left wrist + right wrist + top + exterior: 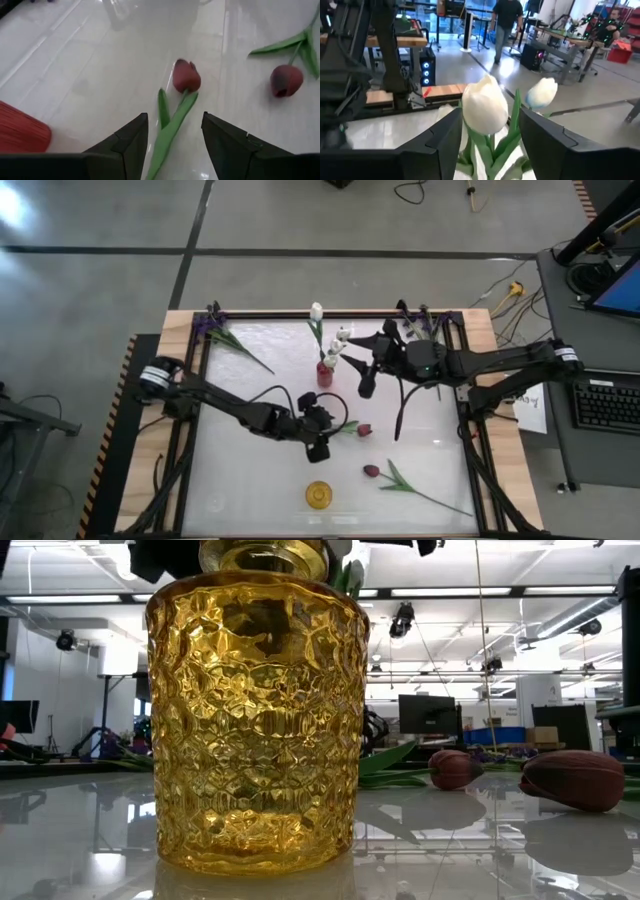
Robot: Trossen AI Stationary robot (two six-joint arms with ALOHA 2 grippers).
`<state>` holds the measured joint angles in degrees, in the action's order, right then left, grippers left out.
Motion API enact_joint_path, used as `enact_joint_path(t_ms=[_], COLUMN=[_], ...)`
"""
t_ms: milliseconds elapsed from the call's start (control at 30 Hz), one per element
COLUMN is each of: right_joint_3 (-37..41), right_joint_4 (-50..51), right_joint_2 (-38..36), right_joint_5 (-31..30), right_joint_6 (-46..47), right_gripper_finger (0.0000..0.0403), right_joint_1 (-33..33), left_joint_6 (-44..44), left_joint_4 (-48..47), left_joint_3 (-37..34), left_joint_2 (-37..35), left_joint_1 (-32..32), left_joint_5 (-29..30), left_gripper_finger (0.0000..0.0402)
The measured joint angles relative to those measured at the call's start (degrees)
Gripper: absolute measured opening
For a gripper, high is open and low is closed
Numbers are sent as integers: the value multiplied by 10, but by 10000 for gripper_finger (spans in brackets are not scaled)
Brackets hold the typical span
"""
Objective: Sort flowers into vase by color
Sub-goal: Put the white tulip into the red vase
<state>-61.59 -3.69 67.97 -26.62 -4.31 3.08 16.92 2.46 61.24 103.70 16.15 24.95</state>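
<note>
Between left end effector [172,140] open fingers: green stem of red tulip [186,76], flat on worktop [250,480], long axis running straight ahead, bud farthest out. Left arm nearest. Right end effector [487,137] open, straddling white tulip [485,111] at red vase [326,373].

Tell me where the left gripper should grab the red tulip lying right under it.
Grip the red tulip on its green stem, just below the bud, coming straight down. It lies flat and the stem already runs between the left gripper's open fingers; the bud is bulky.
</note>
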Motion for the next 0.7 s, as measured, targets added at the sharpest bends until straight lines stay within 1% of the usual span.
enact_joint_path(t_ms=[267, 600, 700], right_joint_3=[0, 0, 0], right_joint_4=[-31, -26, -24], right_joint_2=[40, 69, 66], right_joint_5=[0, -5, -4], right_joint_6=[-3, -2, -2], right_gripper_finger=[147, 61, 47], right_joint_1=[-12, -24, -22], left_joint_6=[13, 21, 22], left_joint_4=[17, 19, 19], left_joint_3=[0, 0, 0], left_joint_2=[29, 29, 29], left_joint_1=[-2, -1, -1], left_joint_5=[0, 0, 0], left_gripper_finger=[174, 174, 174])
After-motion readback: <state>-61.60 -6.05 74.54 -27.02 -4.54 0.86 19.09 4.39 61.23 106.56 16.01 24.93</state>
